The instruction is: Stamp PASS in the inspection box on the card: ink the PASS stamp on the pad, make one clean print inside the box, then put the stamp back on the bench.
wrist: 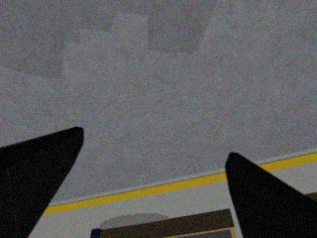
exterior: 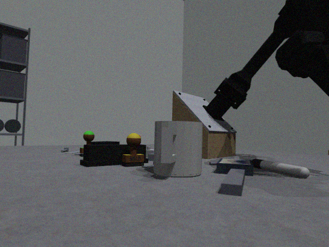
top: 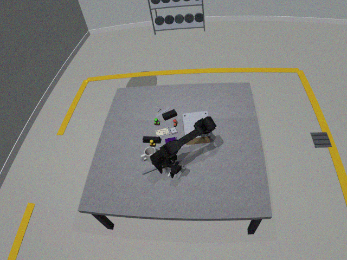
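My gripper [top: 166, 173] [wrist: 156, 147] is open and empty, above the table's front part. A green-knobbed stamp [top: 156, 121] [exterior: 88, 137] stands upright at the back left. A red-knobbed stamp [top: 175, 122] stands to its right. A yellow-knobbed stamp [top: 152, 143] [exterior: 133, 140] stands beside a black block. I cannot read which stamp is PASS. A small cream card [top: 160, 132] with dark marks lies between them; an inspection box cannot be made out. A purple pad [top: 170, 140] lies just in front of the card, partly hidden by the arm.
A white mug [top: 150, 151] [exterior: 185, 148] stands left of the arm. Black blocks [top: 169, 114] [top: 151, 139] lie near the stamps. A wooden wedge with a sloping white panel [top: 190, 120] [exterior: 195, 106] stands under the arm. A grey bar [exterior: 232, 183] and a white marker [exterior: 288, 169] lie near the mug.
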`<state>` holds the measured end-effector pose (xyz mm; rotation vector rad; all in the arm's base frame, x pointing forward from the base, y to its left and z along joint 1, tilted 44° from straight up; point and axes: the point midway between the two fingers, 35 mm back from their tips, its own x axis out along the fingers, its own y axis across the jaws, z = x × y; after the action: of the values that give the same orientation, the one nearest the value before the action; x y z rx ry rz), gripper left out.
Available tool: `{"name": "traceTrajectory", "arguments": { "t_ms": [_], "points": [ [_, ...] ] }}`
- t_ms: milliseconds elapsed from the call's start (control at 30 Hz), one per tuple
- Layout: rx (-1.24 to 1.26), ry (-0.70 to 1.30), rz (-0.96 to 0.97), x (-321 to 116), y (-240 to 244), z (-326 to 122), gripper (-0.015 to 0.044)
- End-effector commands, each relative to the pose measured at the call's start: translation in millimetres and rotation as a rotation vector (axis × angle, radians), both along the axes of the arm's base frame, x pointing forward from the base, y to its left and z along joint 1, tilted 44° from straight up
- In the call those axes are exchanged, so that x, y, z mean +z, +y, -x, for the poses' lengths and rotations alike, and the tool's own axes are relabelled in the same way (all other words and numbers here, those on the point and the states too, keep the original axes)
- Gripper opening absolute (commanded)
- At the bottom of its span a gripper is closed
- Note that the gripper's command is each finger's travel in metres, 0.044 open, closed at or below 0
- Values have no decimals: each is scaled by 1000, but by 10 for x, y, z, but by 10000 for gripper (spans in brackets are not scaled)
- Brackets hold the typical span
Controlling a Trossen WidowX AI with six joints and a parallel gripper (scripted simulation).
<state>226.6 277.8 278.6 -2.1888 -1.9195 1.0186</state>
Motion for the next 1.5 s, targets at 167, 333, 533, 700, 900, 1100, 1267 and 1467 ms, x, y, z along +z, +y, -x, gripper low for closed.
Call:
{"name": "traceTrajectory", "arguments": {
  "t_ms": [167,333,533,700,900,1100,1267,1467],
  "points": [
    [53,-251,140,-508,-247,-614,242],
    [123,-403,235,-858,-499,-974,227],
    [203,-538,320,-1185,-823,-1282,227],
    [294,-645,379,-1459,-1108,-1489,227],
    [430,-772,422,-1784,-1447,-1680,227],
    [562,-883,444,-2095,-1785,-1807,227],
    [673,-972,448,-2357,-2075,-1872,227],
    [780,-1059,438,-2667,-2443,-1880,227]
  ]
}}
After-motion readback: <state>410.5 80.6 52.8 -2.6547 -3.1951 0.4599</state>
